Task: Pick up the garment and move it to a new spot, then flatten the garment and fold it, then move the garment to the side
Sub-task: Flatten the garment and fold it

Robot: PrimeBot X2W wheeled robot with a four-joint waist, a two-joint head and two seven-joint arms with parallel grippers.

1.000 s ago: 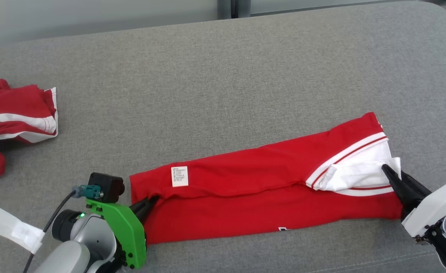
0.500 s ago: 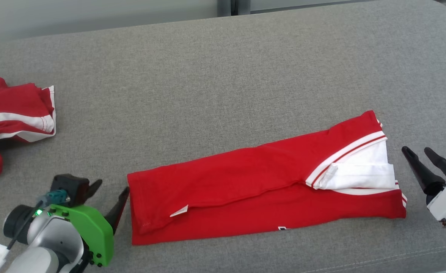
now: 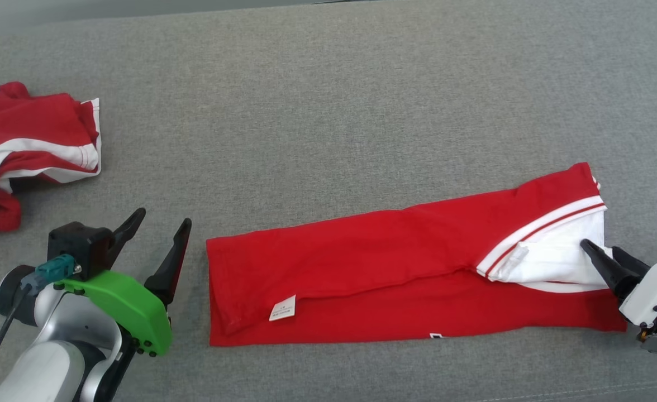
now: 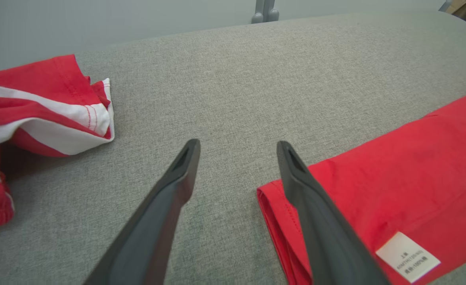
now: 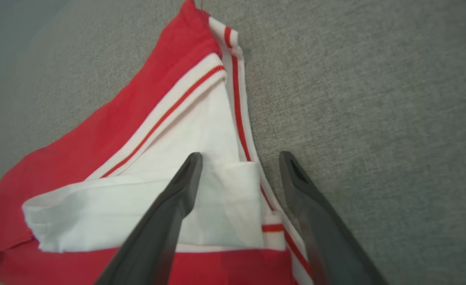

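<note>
Garment on cushion; other garment left

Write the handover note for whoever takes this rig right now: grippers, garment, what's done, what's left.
Left gripper: open, just off the garment's left end, holding nothing.
Right gripper: open at the white-trimmed end, one finger over white fabric, one over the grey surface; nothing clamped.
Garment: red, lying flat as a long strip folded lengthwise, care label near its left end. A second red-and-white garment lies crumpled at far left.
Done: flattened, folded lengthwise.
Left: probably fold end to end, then move it aside.
</note>
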